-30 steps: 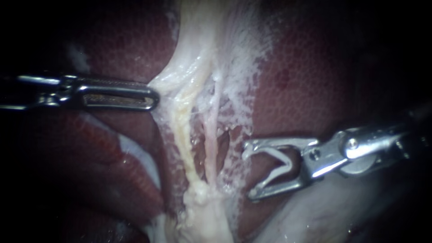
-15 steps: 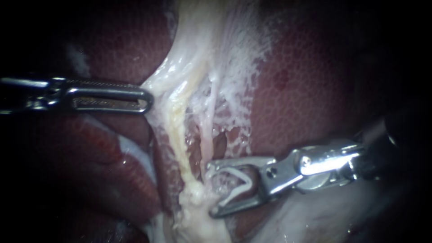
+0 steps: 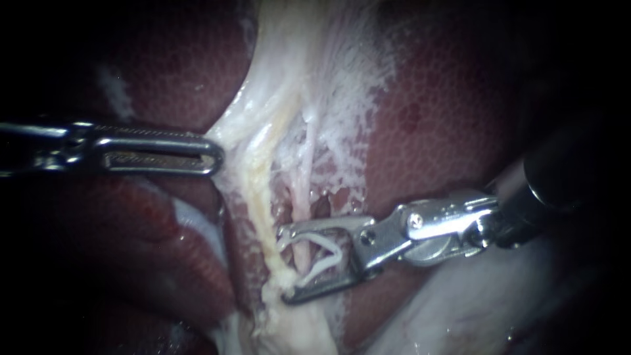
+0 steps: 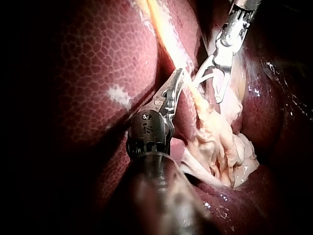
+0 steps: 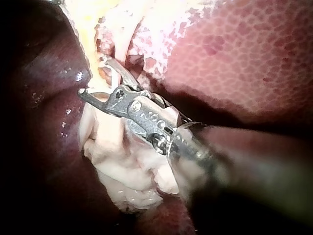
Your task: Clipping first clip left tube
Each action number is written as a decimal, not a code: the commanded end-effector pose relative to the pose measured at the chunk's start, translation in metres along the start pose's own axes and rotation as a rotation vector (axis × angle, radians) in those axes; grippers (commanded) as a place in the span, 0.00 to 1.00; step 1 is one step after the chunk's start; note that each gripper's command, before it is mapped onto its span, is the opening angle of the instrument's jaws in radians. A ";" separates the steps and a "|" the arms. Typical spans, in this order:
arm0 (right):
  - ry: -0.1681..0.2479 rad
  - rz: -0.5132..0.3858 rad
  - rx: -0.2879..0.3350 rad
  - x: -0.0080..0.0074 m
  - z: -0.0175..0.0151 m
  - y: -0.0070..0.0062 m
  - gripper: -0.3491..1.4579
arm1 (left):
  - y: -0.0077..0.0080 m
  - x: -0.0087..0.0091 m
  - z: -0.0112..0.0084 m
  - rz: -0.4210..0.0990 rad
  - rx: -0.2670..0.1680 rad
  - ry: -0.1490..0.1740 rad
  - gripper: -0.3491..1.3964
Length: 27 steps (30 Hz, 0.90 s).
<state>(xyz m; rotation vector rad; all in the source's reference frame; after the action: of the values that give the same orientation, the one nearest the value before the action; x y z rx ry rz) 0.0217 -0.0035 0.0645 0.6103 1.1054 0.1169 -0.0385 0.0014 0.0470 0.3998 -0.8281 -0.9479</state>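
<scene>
at the left, the left instrument (image 3: 217, 150) is being held level, and its tool is being closed on the edge of the pale tissue (image 3: 289, 79). that edge is being tented sideways toward the tip. judged from this, the pull is being used to stretch the strands and spread them apart over the liver (image 3: 447, 131).

just beside that edge a yellowish strand (image 3: 257, 190) is being laid out down the field, with a thinner pinkish tube (image 3: 301, 197) beside it on its right. which of the two is meant as the left tube cannot be told for certain. the pinkish tube is the one being crossed. it is lying behind the legs of an open white clip (image 3: 325, 256).

that clip is being carried in the tool of the right instrument (image 3: 284, 264), one leg seated along each jaw. the tool is therefore gripping the clip although its jaws are being held wide. the clip is not yet squeezed. the wide stance is probably being used so that the tube is taken fully inside first. the jaw tips are being held right at the yellowish strand, and contact cannot be told. a catch of that strand is being judged the main risk.
</scene>
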 end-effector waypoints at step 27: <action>-0.023 0.089 0.082 0.0007 0.0048 -0.0013 0.50 | -0.0008 0.0001 0.0001 0.005 0.006 0.002 0.00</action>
<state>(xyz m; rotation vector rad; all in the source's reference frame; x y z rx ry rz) 0.0260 -0.0063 0.0648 0.7413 1.0656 0.1394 -0.0390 0.0008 0.0466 0.4030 -0.8297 -0.9404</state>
